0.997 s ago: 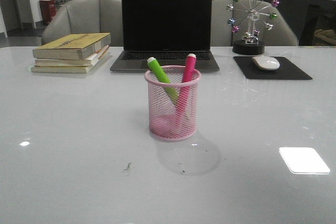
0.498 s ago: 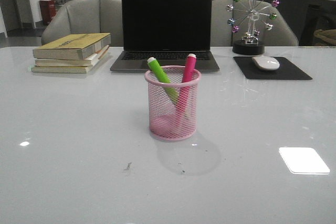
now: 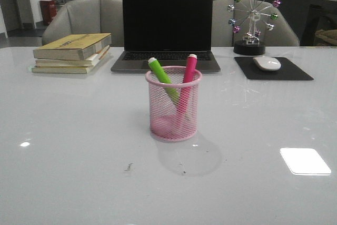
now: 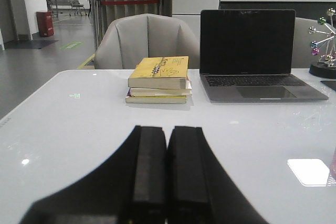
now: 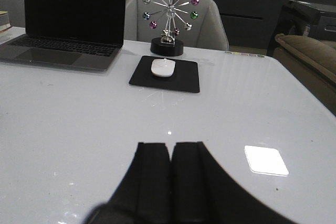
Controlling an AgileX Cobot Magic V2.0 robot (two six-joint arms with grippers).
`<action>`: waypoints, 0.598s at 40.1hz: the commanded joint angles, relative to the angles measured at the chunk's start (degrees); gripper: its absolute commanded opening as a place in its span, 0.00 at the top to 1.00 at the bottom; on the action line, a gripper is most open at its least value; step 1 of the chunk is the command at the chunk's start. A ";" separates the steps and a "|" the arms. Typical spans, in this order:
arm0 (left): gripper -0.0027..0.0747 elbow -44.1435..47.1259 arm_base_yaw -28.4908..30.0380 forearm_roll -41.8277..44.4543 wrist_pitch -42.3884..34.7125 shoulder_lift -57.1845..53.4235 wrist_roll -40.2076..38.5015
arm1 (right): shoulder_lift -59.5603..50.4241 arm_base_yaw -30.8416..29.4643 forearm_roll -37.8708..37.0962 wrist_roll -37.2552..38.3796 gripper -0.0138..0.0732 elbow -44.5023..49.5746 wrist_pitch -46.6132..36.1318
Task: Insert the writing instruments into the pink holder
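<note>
Two markers, lime green (image 3: 160,74) and magenta (image 3: 188,75), one pink holder (image 3: 173,104), three stacked books (image 3: 72,52), one laptop (image 3: 166,30), one mouse (image 3: 267,63).

The left arm's black two-fingered tool (image 4: 167,174) has its fingers pressed together with nothing between them, well above the glossy white tabletop (image 4: 79,129); beyond it a stack of three books with a yellow-covered one on top (image 4: 157,80) lies beside an open dark grey laptop with a black screen (image 4: 254,56); a grey upholstered chair (image 4: 147,40) stands behind the books; a bright square reflection (image 4: 308,171) lies on the tabletop.
</note>
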 commanded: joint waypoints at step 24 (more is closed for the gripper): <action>0.85 0.24 0.06 -0.54 -5.09 -1.18 0.04 | -1.09 -0.27 -0.27 6.49 0.78 -0.20 -6.20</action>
